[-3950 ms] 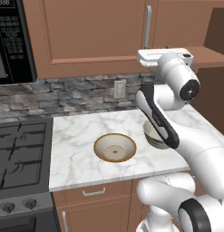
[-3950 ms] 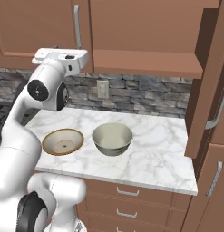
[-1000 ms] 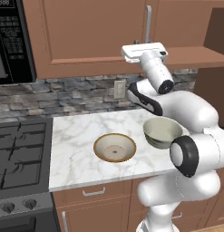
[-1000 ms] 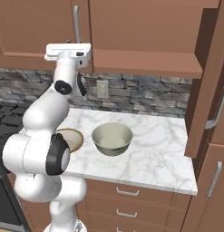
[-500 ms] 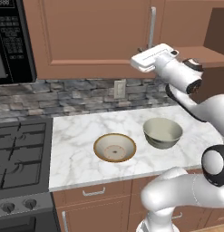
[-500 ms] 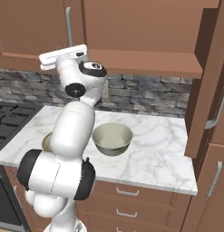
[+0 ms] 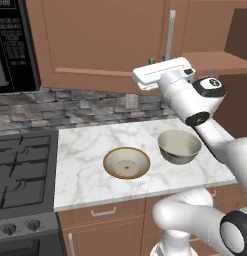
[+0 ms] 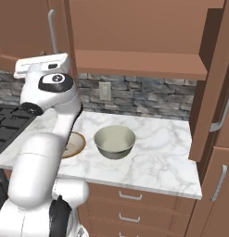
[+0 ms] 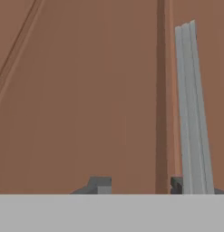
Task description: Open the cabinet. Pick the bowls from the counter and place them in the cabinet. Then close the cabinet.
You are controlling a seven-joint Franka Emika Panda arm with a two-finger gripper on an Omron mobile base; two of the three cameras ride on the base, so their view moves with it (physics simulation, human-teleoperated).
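Wall cabinet (image 7: 100,40) hangs above the white marble surface (image 7: 85,165). Its right door (image 8: 213,92) stands swung open, seen edge-on in the right base view, with the wooden shelf (image 8: 139,62) inside exposed. The left door (image 9: 81,90) is partly open, panel face toward the hand camera.

Arm raised, hand level with the lower part of the left door. Gripper (image 9: 138,183) sits close against that door; in the hand view its two dark fingertips (image 9: 100,183) rise at the bottom, one on bare wood, the other just beside the lower end of the silver bar handle (image 9: 191,108). The handle runs upright along the right of that view and lies outside the gap between the tips, not between them. Jaws stand partly apart with only bare door panel between them; gripper grasping nothing. Whether the right tip touches the handle I cannot tell.

Both bowls remain on the surface. Cream bowl (image 7: 126,162) with tan-brown rim lies toward the stove side; grey-green bowl (image 7: 179,146) sits near it on its right, apart, not touching. In the right base view the arm partly hides the cream bowl.

Black gas stove (image 7: 20,175) adjoins the surface on the left; black microwave (image 7: 10,45) hangs above it. Grey stone backsplash (image 7: 70,110) runs behind, with a wall outlet (image 8: 104,91).
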